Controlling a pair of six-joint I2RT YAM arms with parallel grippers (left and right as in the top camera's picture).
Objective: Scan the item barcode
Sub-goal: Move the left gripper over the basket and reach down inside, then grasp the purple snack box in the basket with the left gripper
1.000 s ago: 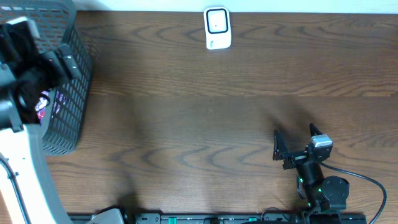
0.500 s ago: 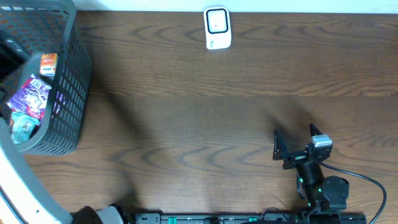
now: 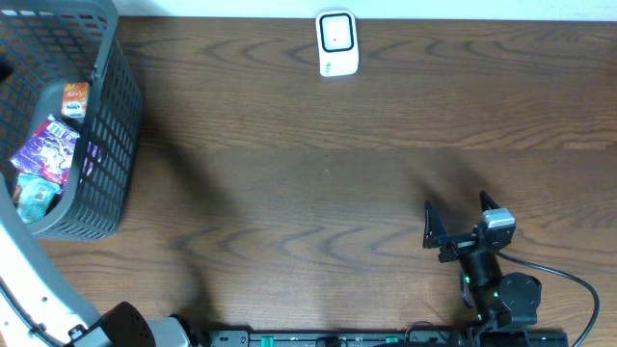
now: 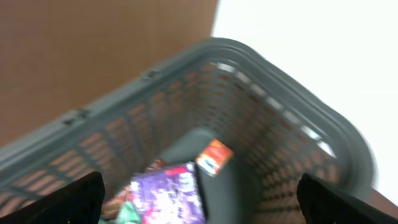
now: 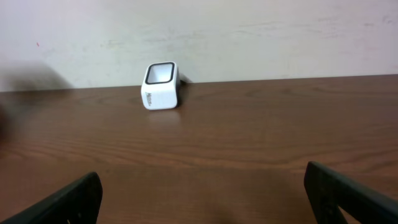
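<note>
The dark wooden table [image 3: 318, 164] fills the room's middle, and at its far left edge stands a grey mesh basket [image 3: 116, 145], its rounded rim [image 4: 280, 68] blurred in the left wrist view. The white left arm [image 3: 34, 289] runs up the lower left corner from its base. From its wrist camera, the left gripper [image 4: 199, 190] hangs above the basket's open top. Its two dark fingers are spread as wide as they go, with nothing between them and nothing touching them. The right gripper [image 3: 456, 200] sits low at the near right of the table, well apart from the basket. Its jaws are likewise fully spread and empty [image 5: 202, 186], facing across the bare wood. The small white scanner [image 3: 337, 43] stands upright at the table's far edge, by the wall [image 5: 160, 86]. Down in the basket lie the items: a purple packet [image 3: 48, 149] [image 4: 168, 193], a teal packet [image 3: 37, 196] just beside it, and a small orange packet [image 3: 75, 99] [image 4: 213, 157].
</note>
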